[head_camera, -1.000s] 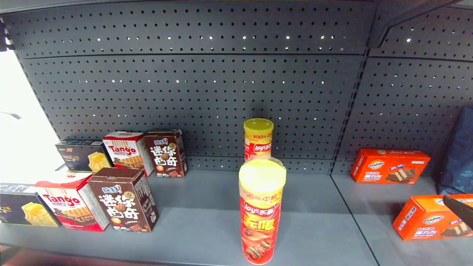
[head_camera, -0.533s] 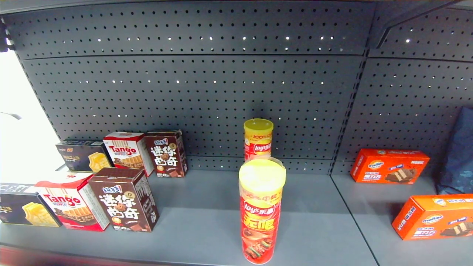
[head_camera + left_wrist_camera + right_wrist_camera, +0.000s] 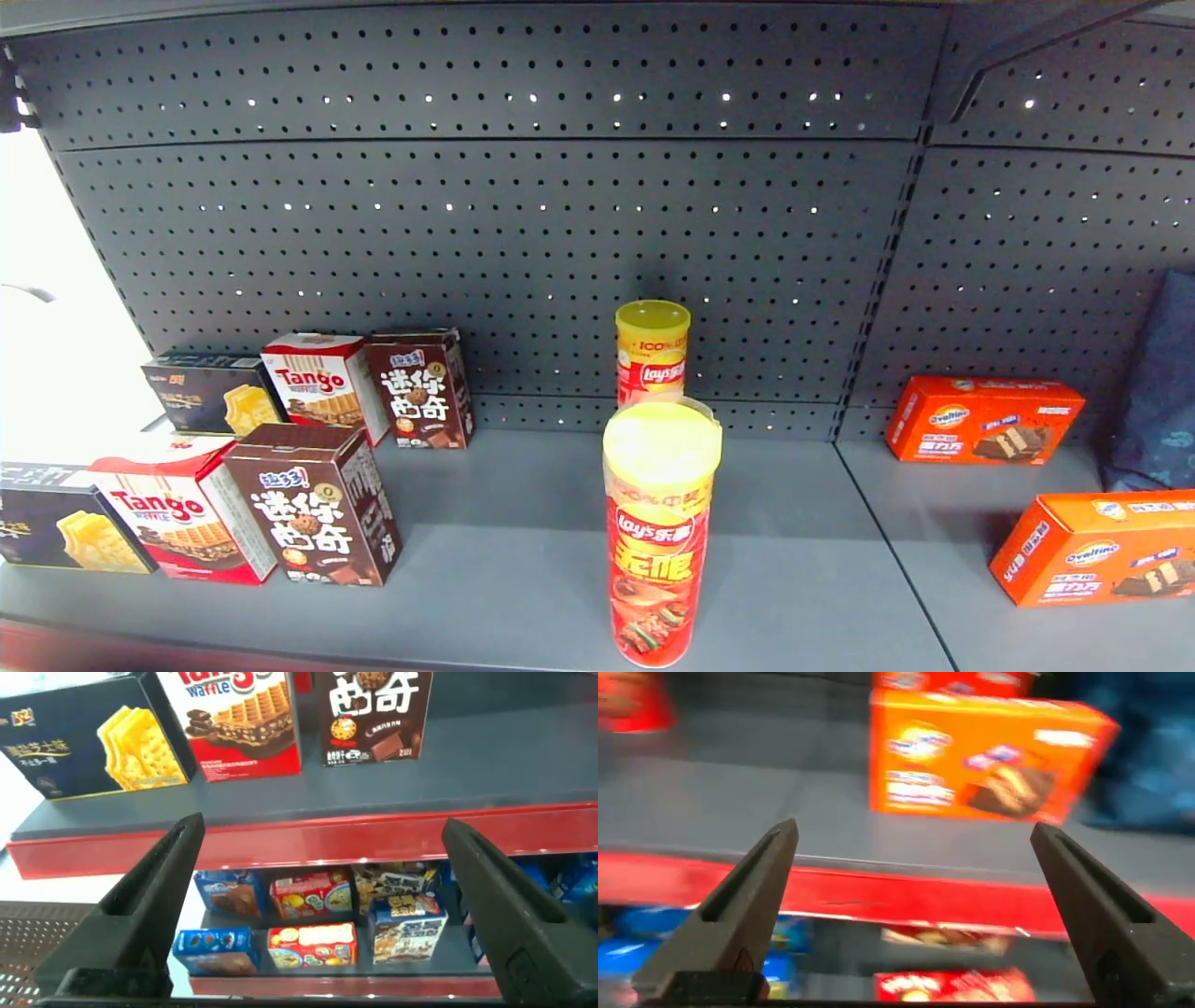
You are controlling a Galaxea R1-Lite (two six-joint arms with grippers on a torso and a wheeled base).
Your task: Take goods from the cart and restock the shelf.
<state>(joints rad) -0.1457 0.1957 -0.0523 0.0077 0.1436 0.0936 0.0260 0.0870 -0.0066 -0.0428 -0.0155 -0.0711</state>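
Left end effector (image 3: 322, 829) hung empty, fingers spread wide, low in front of the shelf's red edge strip (image 3: 308, 845). Right end effector (image 3: 913, 833) was also spread and empty, facing the front orange box (image 3: 990, 761).

Step in hand, as I judged it: fetch the next item from the cart. To do it well, keep both arms below the shelf lip while pulling away and keep the fingers wide. Pick something that fits the bare stretch of shelf (image 3: 523, 560) between the brown cookie box (image 3: 313, 504) and the front chip can (image 3: 661, 532). That tall can looked likely to tip at a light knock.

The stocked goods stood on the shelf. In the front row the black cracker box (image 3: 56, 527), wafer box (image 3: 177, 518) and brown cookie box sat close-packed, all glossy printed cardboard with square edges. The front chip can was a tall cylinder with a slick wrap and a yellow plastic lid. The front orange box lay flat, long and low.

Behind were a second row of boxes (image 3: 317, 378), the rear chip can (image 3: 652, 350) straight behind the front one, and the rear orange box (image 3: 985, 418). The shelf was smooth grey painted metal. The back panel (image 3: 485, 233) was dark perforated sheet.
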